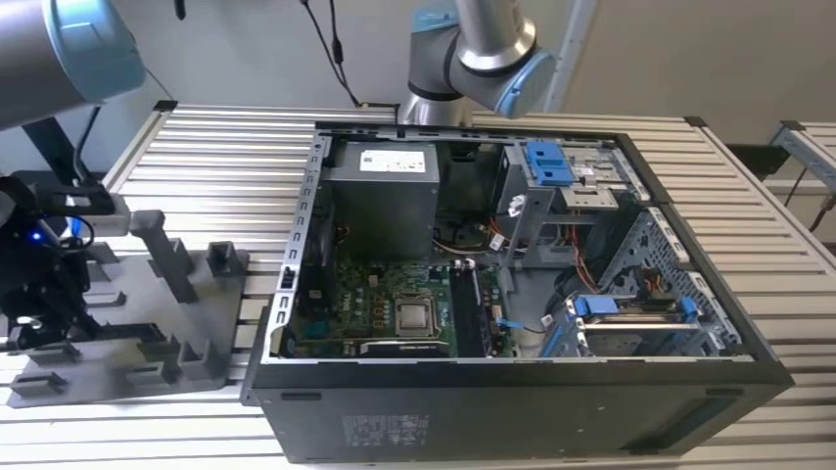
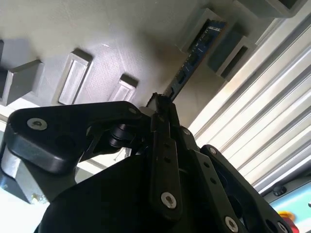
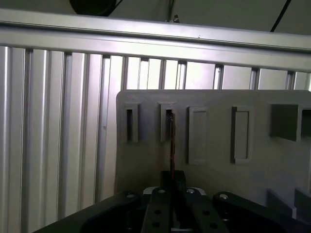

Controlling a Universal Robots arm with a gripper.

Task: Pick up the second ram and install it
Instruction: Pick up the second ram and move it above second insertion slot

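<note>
A: Status of the jaws?
B: Together, clamped on near end of the second ram [image 2: 192, 60], per second wrist view. Stick runs straight out from them, dark chips on a blue-green board.
A: Far end?
B: At a slotted post on the grey fixture plate [image 1: 137, 380]. First wrist view has the stick edge-on, a thin line lined up w/ one slot. Can't tell if it's seated or lifted clear.
A: Rest of plate?
B: Matte grey, textured. Row of rectangular slots [image 3: 197, 136] beside the ram's one, plus several upright posts [image 1: 170, 257]. The jaws hang over it at the exterior view's left.
A: Surface under it?
B: That's the bench [image 1: 222, 137]: bright ribbed aluminium slats, running side to side in exterior view. Plate lies flat on it, edge just beside the PC case [image 1: 523, 416].
A: Case?
B: Black tower on its side, panel off, mid-bench. Inside: green motherboard [image 1: 372, 294] w/ bare CPU [image 1: 418, 315], grey PSU [image 1: 382, 186] behind it, blue drive clips [image 1: 549, 162] toward the exterior view's right.
A: Beyond that?
B: UR arm [image 1: 477, 44] rises at the back edge, grey w/ blue joint caps. Black cables [image 1: 333, 49] hang down a plain light wall [image 1: 679, 59]. Another slatted bench [image 1: 808, 137] at the exterior view's far right, apart from this one.
</note>
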